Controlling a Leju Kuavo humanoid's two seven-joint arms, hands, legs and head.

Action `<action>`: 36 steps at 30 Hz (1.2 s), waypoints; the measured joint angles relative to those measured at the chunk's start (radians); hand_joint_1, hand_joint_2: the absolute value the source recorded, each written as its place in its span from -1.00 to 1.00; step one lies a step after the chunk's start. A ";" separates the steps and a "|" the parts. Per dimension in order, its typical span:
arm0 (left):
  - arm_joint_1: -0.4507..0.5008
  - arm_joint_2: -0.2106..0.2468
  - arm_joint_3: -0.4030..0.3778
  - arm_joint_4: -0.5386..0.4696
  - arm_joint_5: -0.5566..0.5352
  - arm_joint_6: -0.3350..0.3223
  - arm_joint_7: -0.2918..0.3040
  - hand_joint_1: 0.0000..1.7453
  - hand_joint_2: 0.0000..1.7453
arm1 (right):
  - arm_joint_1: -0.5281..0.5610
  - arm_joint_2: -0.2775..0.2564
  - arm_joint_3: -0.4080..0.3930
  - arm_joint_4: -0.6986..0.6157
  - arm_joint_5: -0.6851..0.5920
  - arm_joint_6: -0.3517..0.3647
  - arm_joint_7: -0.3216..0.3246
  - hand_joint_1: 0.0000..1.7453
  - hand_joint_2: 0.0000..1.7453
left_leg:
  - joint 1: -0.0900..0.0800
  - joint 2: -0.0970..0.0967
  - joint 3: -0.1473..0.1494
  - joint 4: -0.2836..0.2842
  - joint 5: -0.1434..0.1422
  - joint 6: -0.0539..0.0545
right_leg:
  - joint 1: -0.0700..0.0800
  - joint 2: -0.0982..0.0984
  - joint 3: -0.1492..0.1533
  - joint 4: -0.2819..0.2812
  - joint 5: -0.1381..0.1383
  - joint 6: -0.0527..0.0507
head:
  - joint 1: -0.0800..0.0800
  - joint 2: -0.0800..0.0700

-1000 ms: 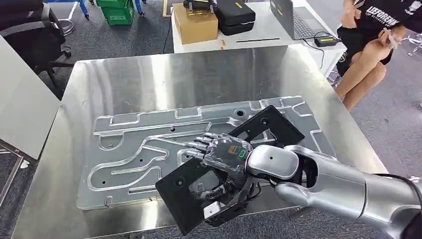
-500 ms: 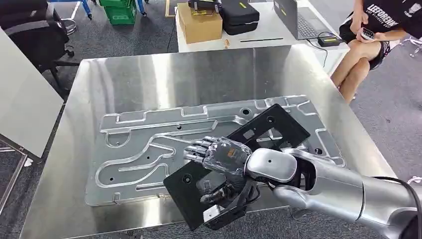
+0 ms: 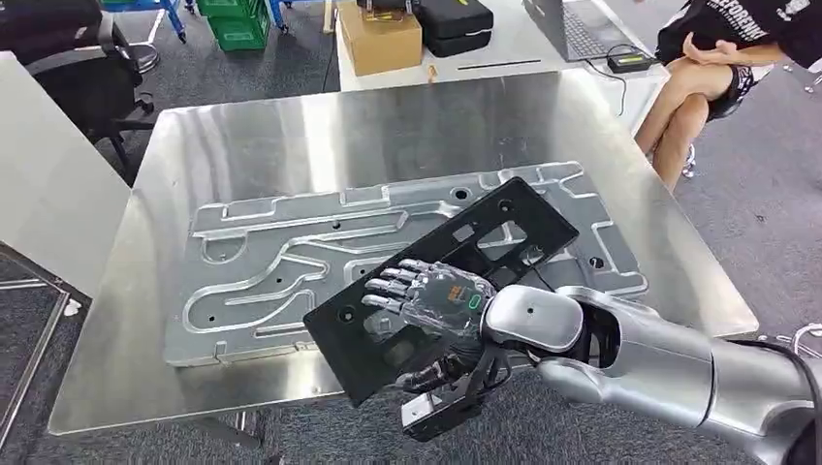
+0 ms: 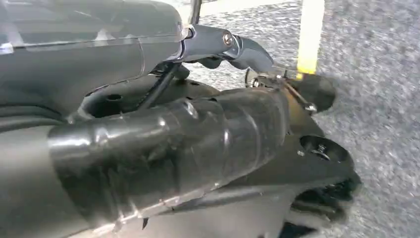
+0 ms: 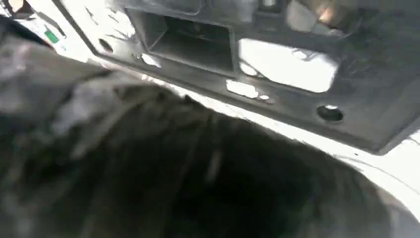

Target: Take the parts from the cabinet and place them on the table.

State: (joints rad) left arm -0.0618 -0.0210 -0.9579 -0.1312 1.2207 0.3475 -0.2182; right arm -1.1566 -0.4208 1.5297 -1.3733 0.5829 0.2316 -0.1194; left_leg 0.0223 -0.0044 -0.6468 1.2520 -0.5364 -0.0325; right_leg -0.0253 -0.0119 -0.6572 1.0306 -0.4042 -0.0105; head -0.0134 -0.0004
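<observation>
Head view: the right hand comes in from the lower right on a silver arm and is open over a flat black panel with rectangular cut-outs and small round holes. Fingers lie spread over the panel's upper face; the thumb shows at its near edge, and the hand is not clamped on the part. The panel lies diagonal, its far end up toward the right, its near corner overhanging the front edge of the steel table. Whether the panel rests on the surface below or is held just above it cannot be told. Beneath it lies a large machined aluminium plate with winding grooves, flat on the table and covering much of its middle. Right wrist view: blurred, close on the black panel, showing a rectangular recess, an open cut-out and a round hole; the hand itself is a dark smear. Left wrist view: looks onto grey carpet with a yellow stripe; the left hand's state cannot be told here. Beyond the table: a white desk carrying a cardboard box, a black case and a laptop. A seated person at upper right. Green crates and a dark office chair at upper left.
</observation>
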 joint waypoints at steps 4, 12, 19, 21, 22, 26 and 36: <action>-0.002 0.000 0.000 0.000 0.002 0.000 0.000 -1.00 -1.00 | -0.002 -0.001 -0.001 -0.001 0.001 0.004 0.000 -1.00 -1.00 | -0.005 -0.005 0.145 -0.218 0.003 0.017 | 0.003 0.000 -0.026 0.015 0.024 0.026 | 0.003 0.000; -0.002 -0.001 0.000 0.000 0.003 -0.003 0.000 -1.00 -1.00 | -0.009 -0.012 -0.001 -0.005 0.001 0.021 -0.007 -1.00 -1.00 | -0.010 0.005 0.061 -0.228 0.081 0.078 | 0.003 0.007 -0.111 0.267 -0.182 0.055 | 0.003 0.000; -0.002 -0.005 0.000 0.000 0.003 -0.004 0.000 -1.00 -1.00 | -0.016 -0.020 -0.004 -0.008 0.001 0.019 -0.007 -1.00 -1.00 | -0.034 0.002 -0.004 -0.226 0.146 0.069 | 0.032 0.010 0.156 -0.017 -0.127 -0.005 | 0.000 0.000; -0.003 -0.006 -0.001 0.000 0.003 -0.005 0.001 -1.00 -1.00 | -0.019 -0.021 -0.005 -0.011 0.001 0.020 -0.007 -1.00 -1.00 | -0.025 0.003 -0.004 -0.238 0.166 0.056 | 0.042 0.012 0.146 -0.016 -0.107 -0.011 | 0.003 0.000; -0.002 -0.006 -0.001 0.000 0.003 -0.005 0.002 -1.00 -1.00 | -0.019 -0.022 -0.005 -0.011 0.001 0.020 -0.007 -1.00 -1.00 | -0.028 0.001 -0.004 -0.243 0.176 0.050 | 0.042 0.010 0.146 -0.030 -0.095 -0.016 | 0.003 0.000; -0.002 -0.005 -0.003 0.000 0.003 -0.005 0.003 -1.00 -1.00 | -0.021 -0.023 -0.005 -0.016 0.001 0.021 -0.008 -1.00 -1.00 | -0.020 -0.001 -0.056 -0.084 -0.006 0.029 | 0.024 0.000 0.105 -0.053 -0.037 -0.029 | 0.000 0.000; -0.006 -0.001 -0.005 0.000 0.003 -0.011 -0.004 -1.00 -1.00 | -0.029 -0.036 -0.006 -0.026 0.001 0.023 -0.009 -1.00 -1.00 | -0.003 -0.003 0.135 -0.212 -0.004 0.021 | 0.012 -0.004 -0.041 0.015 0.049 0.028 | 0.002 0.000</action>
State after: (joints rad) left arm -0.0679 -0.0221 -0.9625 -0.1316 1.2238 0.3365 -0.2220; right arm -1.1854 -0.4566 1.5236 -1.3989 0.5837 0.2541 -0.1282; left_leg 0.0197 -0.0075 -0.5120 1.0403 -0.5403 -0.0112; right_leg -0.0130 -0.0155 -0.6982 1.0453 -0.3554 0.0175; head -0.0115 0.0000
